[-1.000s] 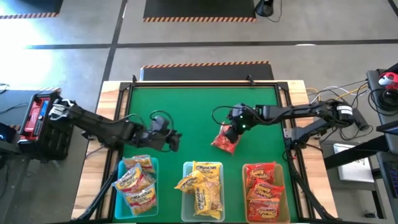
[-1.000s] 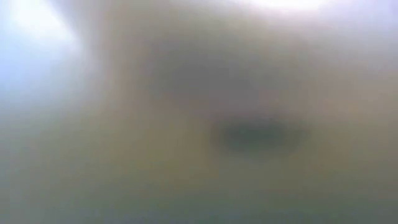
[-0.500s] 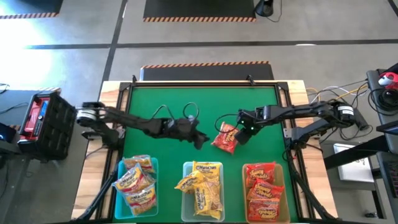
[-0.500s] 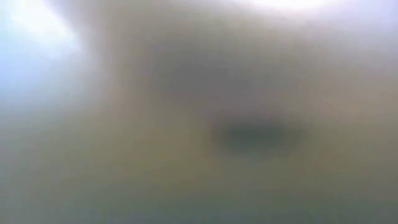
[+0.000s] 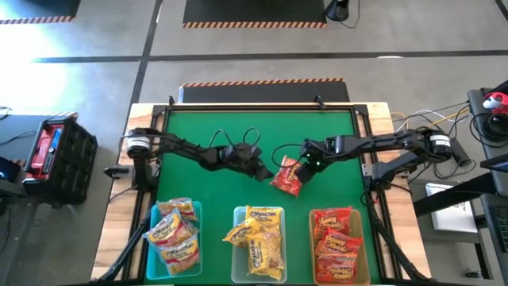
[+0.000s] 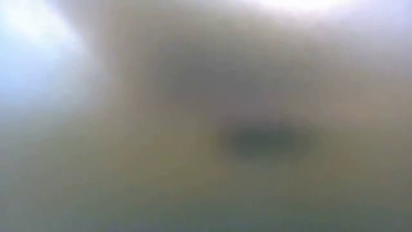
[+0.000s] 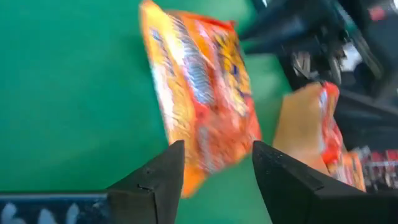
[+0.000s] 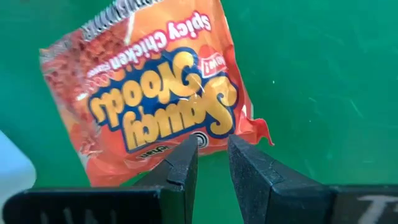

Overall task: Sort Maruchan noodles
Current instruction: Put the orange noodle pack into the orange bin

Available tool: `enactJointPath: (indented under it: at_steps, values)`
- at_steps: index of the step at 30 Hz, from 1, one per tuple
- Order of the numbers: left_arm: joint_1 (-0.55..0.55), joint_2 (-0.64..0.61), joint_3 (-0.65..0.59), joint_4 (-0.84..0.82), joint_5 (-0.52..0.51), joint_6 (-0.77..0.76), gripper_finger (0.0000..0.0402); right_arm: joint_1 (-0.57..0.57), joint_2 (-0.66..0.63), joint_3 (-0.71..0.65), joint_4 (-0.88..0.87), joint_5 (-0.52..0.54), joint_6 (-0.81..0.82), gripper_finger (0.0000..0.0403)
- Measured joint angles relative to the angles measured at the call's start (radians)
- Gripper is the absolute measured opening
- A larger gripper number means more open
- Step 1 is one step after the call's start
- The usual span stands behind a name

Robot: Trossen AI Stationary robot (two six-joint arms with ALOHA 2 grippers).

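Note:
One red-orange Maruchan packet (image 5: 287,176) is held over the green mat between both grippers, printed "Saucy Noods". My left gripper (image 5: 263,169) is at its left side, open; in the left wrist view (image 7: 217,168) the packet's end (image 7: 200,168) reaches in between the fingers. My right gripper (image 5: 305,165) sits at the packet's right side. In the right wrist view (image 8: 211,162) its fingers stand a narrow gap apart, gripping the packet's edge (image 8: 208,142). The low view shows only blur.
Three translucent bins stand along the near edge: the left bin (image 5: 155,238) holds orange-yellow packets, the middle bin (image 5: 236,246) yellow ones, the right bin (image 5: 362,246) red ones. Bare green mat (image 5: 238,127) lies on the far half. A black crate (image 5: 59,159) sits beyond the table's left edge.
My left arm has swung from above the left bin toward the table's right and a little farther, reaching the packet's left side. My right gripper has drawn back slightly toward the right, still holding the packet. The packet is still in nearly the same spot.

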State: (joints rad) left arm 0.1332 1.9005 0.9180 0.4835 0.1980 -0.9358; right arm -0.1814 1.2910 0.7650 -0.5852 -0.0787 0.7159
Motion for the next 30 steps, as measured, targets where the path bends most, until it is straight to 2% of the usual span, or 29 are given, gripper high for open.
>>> enactJointPath:
  at_steps: [7, 13, 19, 25, 30]
  values:
    - [0.06, 0.038, 0.0, 0.084, 0.038, -0.016, 0.0214, 0.0, 0.071, 0.0, 0.033, 0.0, 0.035, 0.0079]
    - [0.07, 0.039, 0.0, 0.08, 0.05, -0.017, 0.0241, 0.0, 0.14, 0.0, 0.185, -0.019, 0.052, 0.0079]
    - [0.07, 0.042, 0.0, 0.072, 0.05, -0.016, 0.0247, 0.0, 0.19, 0.0, 0.278, -0.037, 0.063, 0.0079]
    - [0.07, 0.058, 0.0, -0.027, 0.049, -0.023, 0.0247, 0.0, 0.215, 0.002, 0.3, -0.035, 0.072, 0.0079]
    - [0.07, 0.079, 0.0, 0.009, 0.043, -0.069, 0.0247, 0.0, 0.216, 0.0, 0.353, -0.03, 0.072, 0.0079]
